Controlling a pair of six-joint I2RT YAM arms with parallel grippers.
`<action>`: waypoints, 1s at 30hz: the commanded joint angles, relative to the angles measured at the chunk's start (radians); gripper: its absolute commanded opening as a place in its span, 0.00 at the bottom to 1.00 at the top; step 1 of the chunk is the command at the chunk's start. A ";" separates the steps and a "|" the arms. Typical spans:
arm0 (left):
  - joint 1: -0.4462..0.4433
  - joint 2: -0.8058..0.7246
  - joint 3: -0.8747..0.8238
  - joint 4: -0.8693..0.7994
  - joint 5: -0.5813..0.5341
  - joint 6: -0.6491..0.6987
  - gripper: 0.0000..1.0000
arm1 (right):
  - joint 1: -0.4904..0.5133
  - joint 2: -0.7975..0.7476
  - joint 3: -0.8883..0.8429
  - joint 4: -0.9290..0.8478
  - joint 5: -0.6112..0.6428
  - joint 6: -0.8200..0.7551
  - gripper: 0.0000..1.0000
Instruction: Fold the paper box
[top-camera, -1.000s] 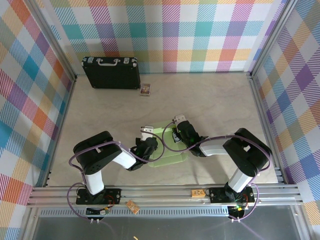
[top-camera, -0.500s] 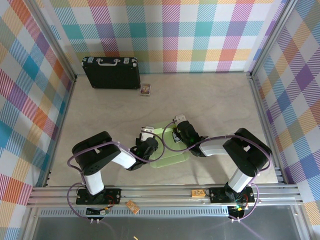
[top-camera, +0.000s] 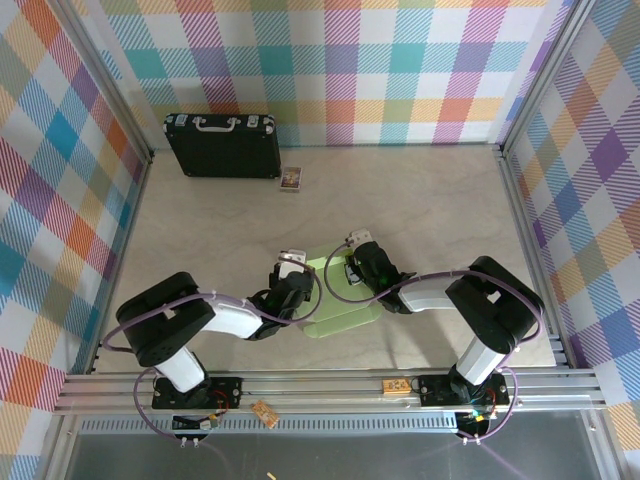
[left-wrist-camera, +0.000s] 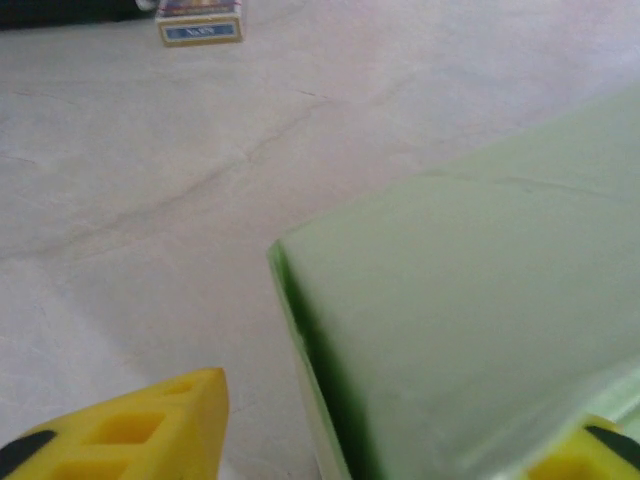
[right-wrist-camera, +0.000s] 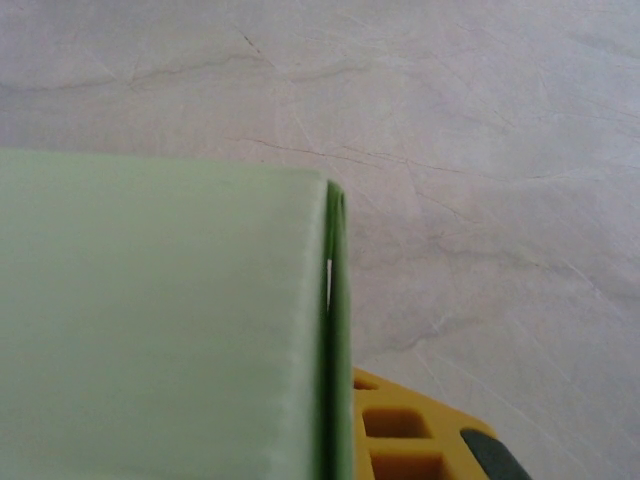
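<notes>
The left arm has swung its elbow out leftward and its fingers have parted wide, astride a corner of the paper box lying mid-table. The right fingers pinch its opposite edge closed. This looks like a mid-fold regrip, so the left fingers next need a fresh flap hold.

One paper box, one black case, one small picture card.

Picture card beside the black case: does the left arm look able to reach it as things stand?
Probably yes: the left gripper is open at the paper box, with bare table between it and the card.
</notes>
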 joint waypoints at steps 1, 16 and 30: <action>-0.003 -0.062 -0.030 -0.082 0.067 -0.021 0.56 | 0.005 0.003 0.016 -0.032 0.023 0.004 0.05; -0.002 -0.200 -0.115 -0.118 0.039 -0.024 0.53 | 0.005 0.013 0.021 -0.029 0.006 0.014 0.05; -0.001 0.007 -0.104 0.293 -0.130 0.080 0.41 | 0.013 0.017 0.011 -0.036 -0.007 0.045 0.05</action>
